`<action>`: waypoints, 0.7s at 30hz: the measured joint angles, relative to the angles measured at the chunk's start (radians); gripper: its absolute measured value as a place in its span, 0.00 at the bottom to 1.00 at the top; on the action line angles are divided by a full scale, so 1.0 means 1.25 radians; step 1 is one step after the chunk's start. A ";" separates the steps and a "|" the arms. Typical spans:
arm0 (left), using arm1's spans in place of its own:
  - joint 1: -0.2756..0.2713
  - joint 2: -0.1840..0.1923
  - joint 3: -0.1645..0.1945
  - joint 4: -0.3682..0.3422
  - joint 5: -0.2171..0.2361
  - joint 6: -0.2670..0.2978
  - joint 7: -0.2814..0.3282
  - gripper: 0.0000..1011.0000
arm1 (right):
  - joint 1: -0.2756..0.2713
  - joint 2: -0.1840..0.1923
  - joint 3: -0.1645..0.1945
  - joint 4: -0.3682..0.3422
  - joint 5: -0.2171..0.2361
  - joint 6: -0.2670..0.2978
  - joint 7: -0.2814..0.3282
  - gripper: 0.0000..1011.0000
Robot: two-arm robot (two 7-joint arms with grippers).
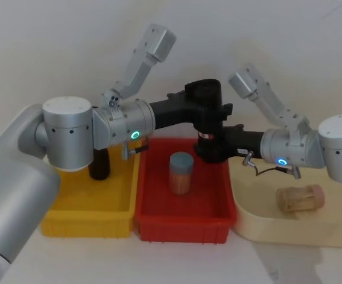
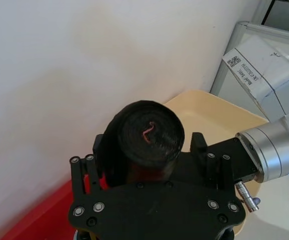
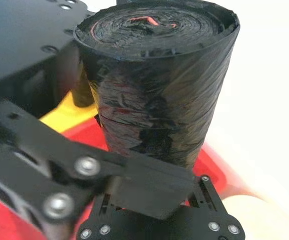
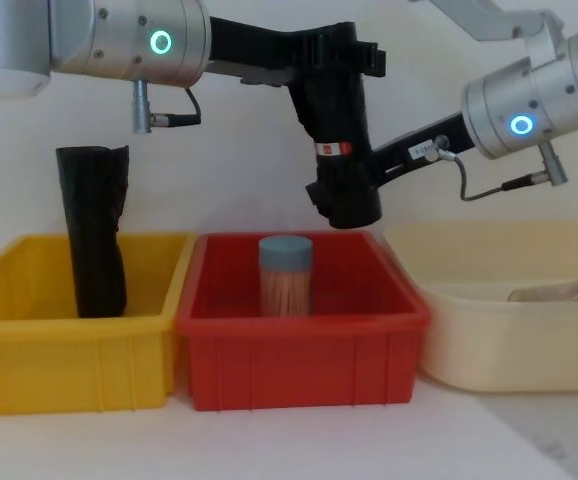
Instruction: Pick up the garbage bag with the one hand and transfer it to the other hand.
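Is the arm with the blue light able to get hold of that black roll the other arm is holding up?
Probably yes. The right gripper already sits at the lower end of the garbage bag, below the left gripper that holds its top above the red bin. Nothing stands between them.

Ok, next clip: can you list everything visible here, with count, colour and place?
garbage bag: 1, black roll with white-and-orange band, held in the air above the red bin between both grippers
second roll: 1, black, upright in the yellow bin
jar: 1, blue lid, pale sticks inside, upright in the red bin
second jar: 1, tan, lying in the cream tray
yellow bin: 1, on the left
red bin: 1, in the middle
cream tray: 1, on the right
left gripper: black, green ring light, at the bag's top
right gripper: black, blue ring light, at the bag's lower part
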 joint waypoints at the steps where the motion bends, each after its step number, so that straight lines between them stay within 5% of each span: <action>1: 0.000 0.000 0.000 0.000 0.000 0.000 0.000 0.99 | -0.003 0.002 0.002 -0.004 0.000 0.002 -0.004 0.51; 11: 0.000 0.000 0.000 0.000 0.000 0.000 0.000 0.99 | -0.030 0.028 0.028 -0.049 -0.005 0.034 -0.066 0.51; 21: 0.000 0.000 0.000 0.000 0.000 0.000 0.001 0.99 | -0.064 0.086 0.065 -0.095 -0.018 0.088 -0.124 0.51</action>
